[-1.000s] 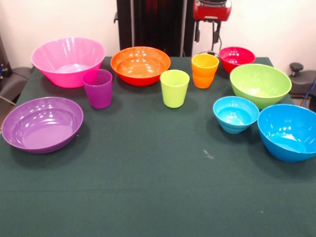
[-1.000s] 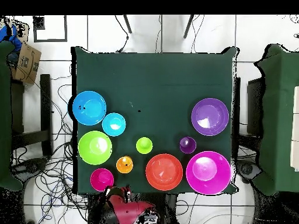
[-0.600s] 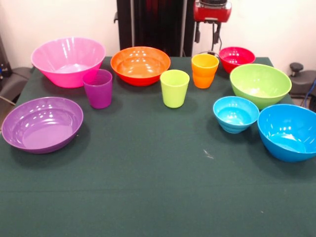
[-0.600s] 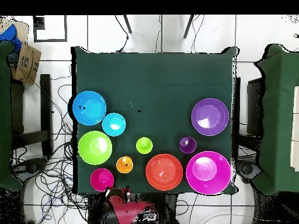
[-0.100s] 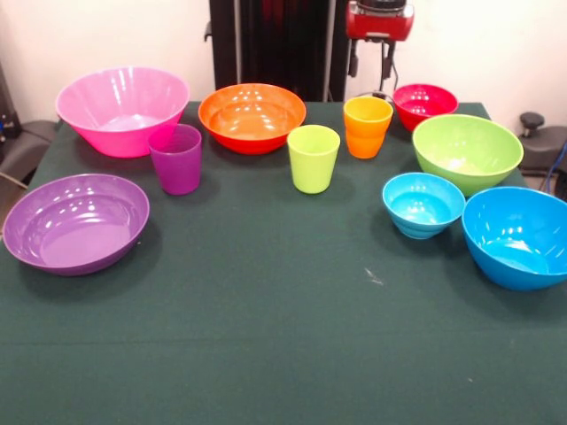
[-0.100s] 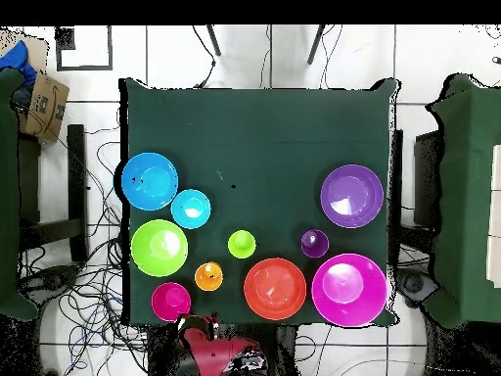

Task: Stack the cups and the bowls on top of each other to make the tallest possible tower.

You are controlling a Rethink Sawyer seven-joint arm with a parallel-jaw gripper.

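1. The claw [image 5: 380,22] hangs drawn back at the table's [image 5: 266,336] edge, clear of all the dishes. It is open. It grips nothing that can be seen.
2. Closest to the claw are the small red bowl [image 5: 423,102], just to its left, and the orange cup [image 5: 368,126], almost straight out in front of it. The two stand side by side, a little apart.
3. A step further out are the lime green bowl [image 5: 467,152] to the claw's left, near the red bowl, and the orange bowl [image 5: 252,116] to its right.
4. The lime green cup [image 5: 313,158] stands upright in front of the claw and slightly to its right, beyond the orange bowl.
5. Further off still, the small light blue bowl [image 5: 423,204] is out to the left, just beyond the lime green bowl. The purple cup [image 5: 175,158] and the big pink bowl [image 5: 122,108] are well to the right, the cup just beside the bowl.
6. Farthest from the claw are the big blue bowl [image 5: 518,235] on the left, near the light blue one, and the shallow purple bowl [image 5: 75,221] on the right.
7. Every piece stands alone, mouth up, with nothing stacked.
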